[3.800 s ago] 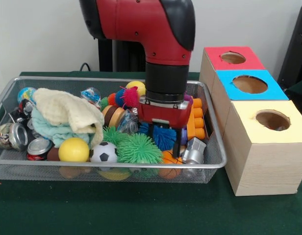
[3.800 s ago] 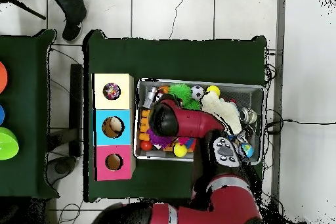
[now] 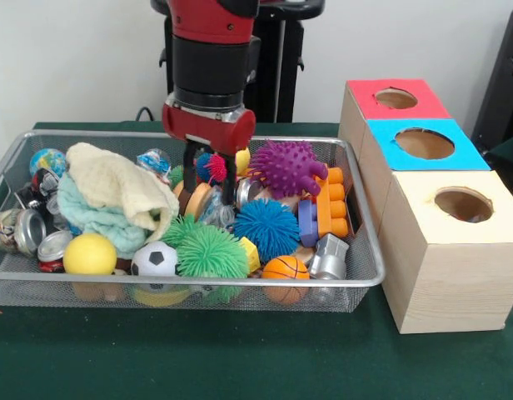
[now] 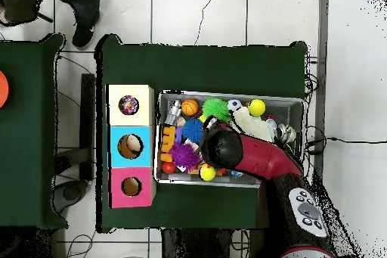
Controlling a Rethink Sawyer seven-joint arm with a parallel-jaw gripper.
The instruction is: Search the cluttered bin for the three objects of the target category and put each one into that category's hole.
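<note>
A: Any way down into the bin (image 3: 356,282)?

B: Hardly. Balls, cans and cloths crowd it wall to wall. At nine o'clock the cream cloth (image 3: 115,187) heaps above the rim; at two o'clock the purple spiky ball (image 3: 287,167) stands tall. The gripper (image 3: 209,177) hangs between them at twelve.

A: And the yellow box's hole (image 3: 462,202)?

B: Open from above, at three o'clock, nothing over it.

Bright even indoor light, soft shadows, no glare, mild softness
</note>
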